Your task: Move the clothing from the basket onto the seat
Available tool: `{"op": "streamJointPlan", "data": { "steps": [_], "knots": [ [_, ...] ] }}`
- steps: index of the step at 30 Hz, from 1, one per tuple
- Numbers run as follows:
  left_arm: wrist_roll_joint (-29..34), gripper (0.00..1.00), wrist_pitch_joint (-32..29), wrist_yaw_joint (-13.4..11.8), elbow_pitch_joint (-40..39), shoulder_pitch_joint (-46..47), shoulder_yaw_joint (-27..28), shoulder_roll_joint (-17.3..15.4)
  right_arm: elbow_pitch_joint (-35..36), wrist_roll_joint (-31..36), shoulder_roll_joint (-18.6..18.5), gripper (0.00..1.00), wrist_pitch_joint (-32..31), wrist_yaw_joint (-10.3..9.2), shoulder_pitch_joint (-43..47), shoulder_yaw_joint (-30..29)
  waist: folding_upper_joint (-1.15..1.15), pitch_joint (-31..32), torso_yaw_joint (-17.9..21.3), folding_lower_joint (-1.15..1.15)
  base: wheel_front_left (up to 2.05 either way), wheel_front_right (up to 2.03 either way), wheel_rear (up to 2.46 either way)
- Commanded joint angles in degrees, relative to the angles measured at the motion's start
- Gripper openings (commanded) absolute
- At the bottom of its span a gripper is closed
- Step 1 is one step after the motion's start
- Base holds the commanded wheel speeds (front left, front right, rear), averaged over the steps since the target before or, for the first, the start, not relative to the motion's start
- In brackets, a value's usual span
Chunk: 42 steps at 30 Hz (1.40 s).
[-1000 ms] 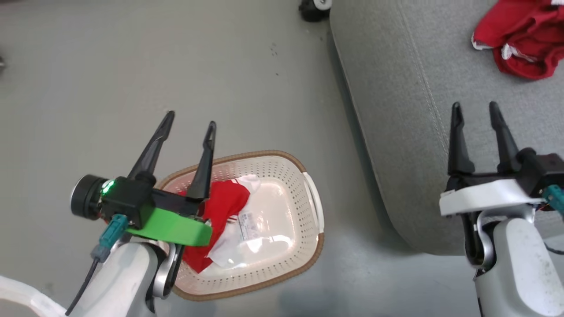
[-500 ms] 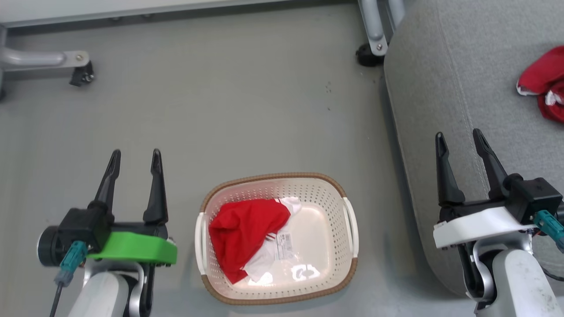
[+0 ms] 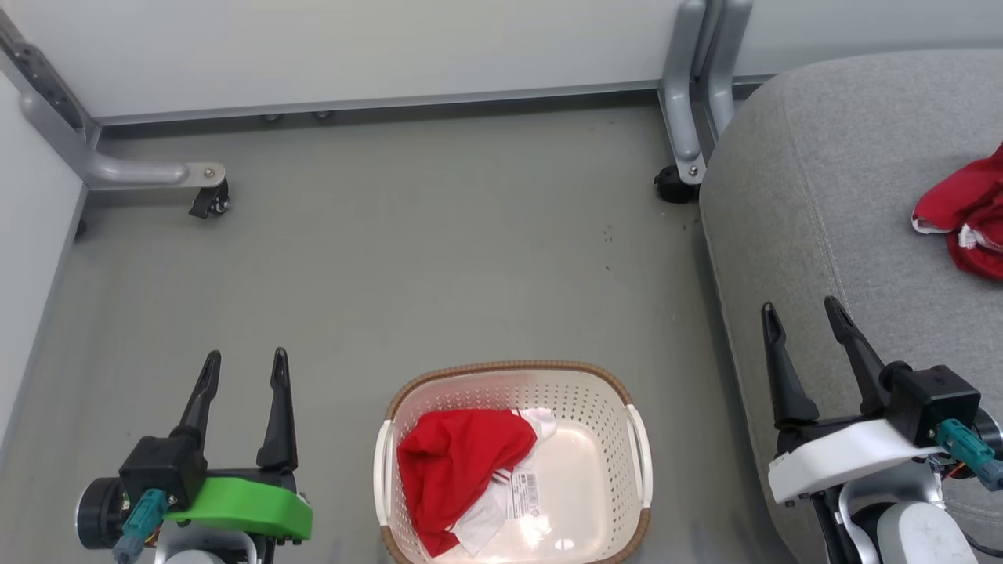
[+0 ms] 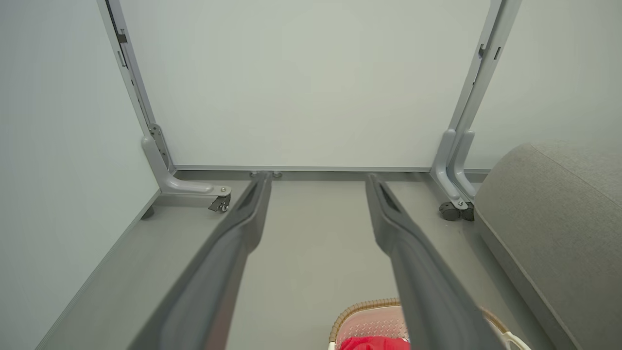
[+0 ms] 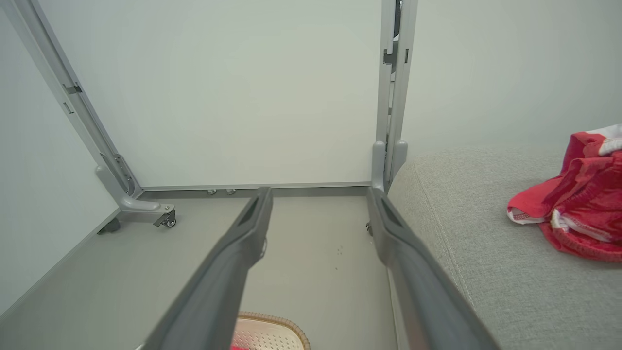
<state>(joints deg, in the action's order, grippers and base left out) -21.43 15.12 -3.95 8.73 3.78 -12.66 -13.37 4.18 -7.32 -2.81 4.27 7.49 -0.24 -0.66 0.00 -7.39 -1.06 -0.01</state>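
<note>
Near rim of the basket [image 3: 509, 366] cut by the head view's bottom edge, paper label [image 3: 523, 495] print too small to read, red garment [image 3: 968, 227] on the seat [image 3: 823, 196] cropped at the right edge, seat running off frame, basket a sliver in both wrist views, partly behind fingers [image 4: 427, 291].

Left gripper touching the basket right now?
Apart. The head view shows the left gripper open, well to the left of the basket, with a strip of bare floor between them.
</note>
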Motion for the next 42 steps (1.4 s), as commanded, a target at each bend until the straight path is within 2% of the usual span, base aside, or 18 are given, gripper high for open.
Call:
{"op": "streamJointPlan", "data": {
  "steps": [1, 16, 42],
  "knots": [
    [0.3, 1.0, 0.0, 0.4, 0.4, -1.4, 0.3, 0.1, 0.3, -0.2, -0.2, 1.0, -0.3, 0.0, 1.1, 0.2, 0.0, 2.1, 0.2, 0.01, 0.0, 0.0, 0.0],
    [1.6, 1.0, 0.0, 1.4, 4.5, -4.5, -1.2, 0.3, 1.4, -0.3, -0.2, 1.0, -3.4, 0.0, 6.2, 0.8, 0.0, 7.6, 0.6, 0.01, 0.0, 0.0, 0.0],
    [1.7, 1.0, 0.0, 0.6, 6.0, -1.6, -1.7, 0.3, 2.6, 0.4, -0.2, 1.0, -4.5, 0.0, 5.5, 0.6, 0.0, 6.7, -0.4, 0.01, 0.0, 0.0, 0.0]
  ]
}}
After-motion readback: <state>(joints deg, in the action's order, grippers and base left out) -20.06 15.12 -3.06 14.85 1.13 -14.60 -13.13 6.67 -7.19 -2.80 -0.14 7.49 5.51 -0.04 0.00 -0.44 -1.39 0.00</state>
